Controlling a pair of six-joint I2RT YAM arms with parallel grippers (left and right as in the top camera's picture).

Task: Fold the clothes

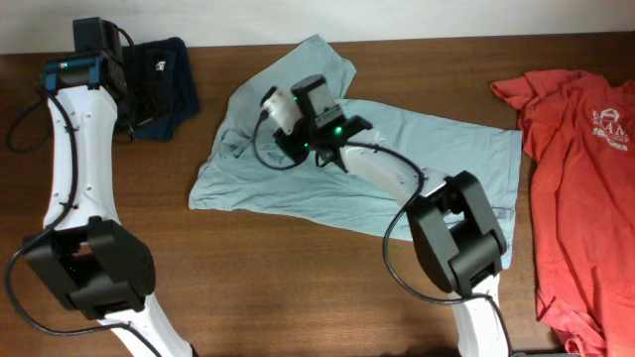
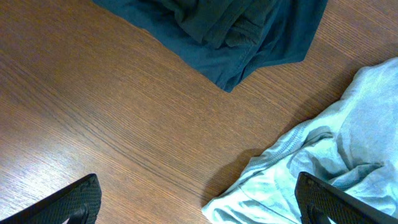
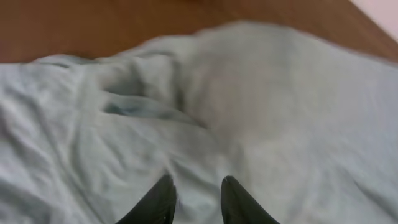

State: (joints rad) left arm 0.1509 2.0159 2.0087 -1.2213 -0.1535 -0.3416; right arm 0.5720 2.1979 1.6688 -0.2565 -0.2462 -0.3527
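**A:** What is nearest on the counter (image 1: 278, 278)?

**B:** Bare brown wood at 6 o'clock, between the two arm bases. Beyond it, about the middle, the pale blue-grey T-shirt (image 1: 456, 139) lies spread out and wrinkled. One sleeve reaches toward 12 o'clock and the hem runs out toward 3 o'clock.

**A:** And the right end effector (image 3: 198, 202)?

**B:** It is low over the shirt's upper part, toward 11 o'clock from the shirt's middle. In its wrist view the two dark fingers (image 3: 163, 202) stand a narrow gap apart, with pale cloth showing through the gap. I see no fold pinched between them (that picture is blurred, mind).

**A:** The other shirt?

**B:** The coral-red T-shirt (image 1: 575, 198) lies at 3 o'clock along the counter's right side, its white chest print (image 1: 610, 124) facing up. It is just beside the pale one, and I cannot tell whether they touch.

**A:** Farther back?

**B:** The left end effector (image 2: 202, 200) hovers at 10 o'clock, spread wide and empty. Between its fingers are only wood and, at 4 o'clock in its view, the pale shirt's crumpled edge. Farthest is a dark blue garment (image 1: 164, 79), bundled at 11 o'clock by the far edge and apart from the pale shirt.
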